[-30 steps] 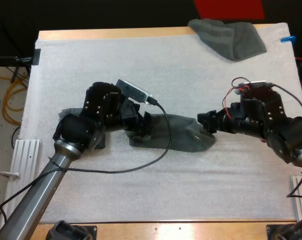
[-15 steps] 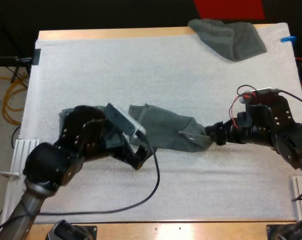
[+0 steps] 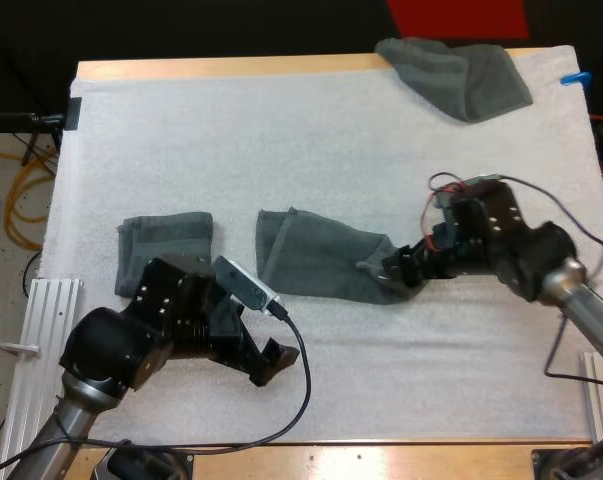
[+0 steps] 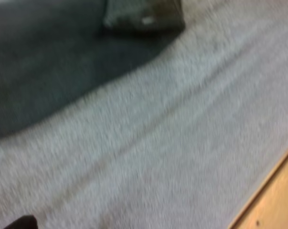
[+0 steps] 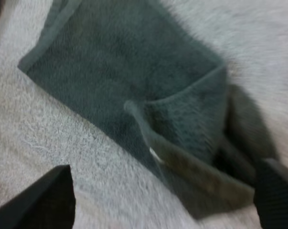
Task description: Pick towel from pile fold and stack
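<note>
The towel (image 3: pixel 316 262) is stretching left to right, lumpy end by the right gripper (image 3: pixel 391 272); it and the left gripper (image 3: pixel 274 362) are both gaping.

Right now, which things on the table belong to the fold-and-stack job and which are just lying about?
Job: half-spread dark grey-green towel at right gripper; folded grey-green towel; crumpled grey-green towel pile; left gripper.
Lying about: white mat, wooden table.

L wrist view blurred; towel (image 4: pixel 48 62) cut off at edge, white speck (image 4: pixel 146 20) on it too small to ID.
</note>
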{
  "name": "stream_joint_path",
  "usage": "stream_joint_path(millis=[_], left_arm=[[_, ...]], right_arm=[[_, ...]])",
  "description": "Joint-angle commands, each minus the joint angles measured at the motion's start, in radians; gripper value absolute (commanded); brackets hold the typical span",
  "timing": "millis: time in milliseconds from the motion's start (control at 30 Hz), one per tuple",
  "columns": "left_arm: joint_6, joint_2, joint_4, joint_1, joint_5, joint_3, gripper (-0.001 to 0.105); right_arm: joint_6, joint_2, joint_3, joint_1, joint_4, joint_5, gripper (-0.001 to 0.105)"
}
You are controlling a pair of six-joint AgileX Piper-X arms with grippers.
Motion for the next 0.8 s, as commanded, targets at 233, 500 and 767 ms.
stream_joint_path(millis=[233, 500, 767], left_arm=[[-0.006, -0.004, 0.004, -0.005, 0.011, 0.028, 0.104], [-0.006, -0.004, -0.027, -0.005, 0.011, 0.028, 0.104], [-0.005, -0.001, -0.231, -0.005, 0.011, 0.028, 0.104]], right_arm=[[-0.157, 0.197, -0.001, 0.109, -0.117, 0.070, 0.074], [-0.153, 0.306, -0.013, 0.144, -0.159, 0.434, 0.025], [-0.150, 0.187, -0.013, 0.139, -0.169, 0.610, 0.000]])
